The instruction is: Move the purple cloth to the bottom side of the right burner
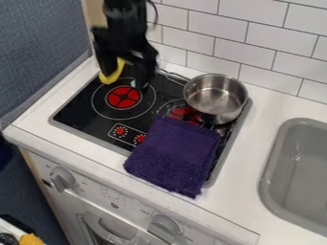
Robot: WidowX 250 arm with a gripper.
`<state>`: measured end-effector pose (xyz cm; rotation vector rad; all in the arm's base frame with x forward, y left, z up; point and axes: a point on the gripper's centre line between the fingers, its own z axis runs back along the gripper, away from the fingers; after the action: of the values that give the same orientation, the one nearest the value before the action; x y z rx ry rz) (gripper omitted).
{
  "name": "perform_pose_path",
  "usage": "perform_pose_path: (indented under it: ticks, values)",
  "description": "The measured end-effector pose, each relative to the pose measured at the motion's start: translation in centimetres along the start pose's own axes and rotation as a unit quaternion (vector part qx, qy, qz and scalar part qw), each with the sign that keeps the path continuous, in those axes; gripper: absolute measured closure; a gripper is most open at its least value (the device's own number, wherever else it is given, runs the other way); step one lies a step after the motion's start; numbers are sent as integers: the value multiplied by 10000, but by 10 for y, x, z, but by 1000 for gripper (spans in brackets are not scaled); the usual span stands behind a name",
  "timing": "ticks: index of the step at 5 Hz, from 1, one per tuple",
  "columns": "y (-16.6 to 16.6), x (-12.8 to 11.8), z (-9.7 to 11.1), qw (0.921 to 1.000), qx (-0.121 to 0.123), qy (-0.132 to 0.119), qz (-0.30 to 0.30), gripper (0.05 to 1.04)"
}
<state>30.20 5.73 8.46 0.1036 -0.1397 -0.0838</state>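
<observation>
The purple cloth (176,155) lies at lower centre, its far edge over the near side of the right burner (185,113). Beyond, right of centre, sits a metal pot (217,97). Upper left, the claw (125,80) hangs open, gripping nothing, near a yellow thing (111,76).

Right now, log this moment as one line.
black two-finger gripper over black stovetop's rear left | purple textured cloth ungripped, overlapping red right burner's bottom side and stovetop's front edge | silver metal pot behind
</observation>
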Motion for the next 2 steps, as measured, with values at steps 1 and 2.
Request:
perform_pose_path:
  ticks: [1, 2]
  values:
    - [-43, -11, -12, 9995, 22, 98, -310, 84]
    - [-71, -17, -23, 9990, 0, 91, -439, 84]
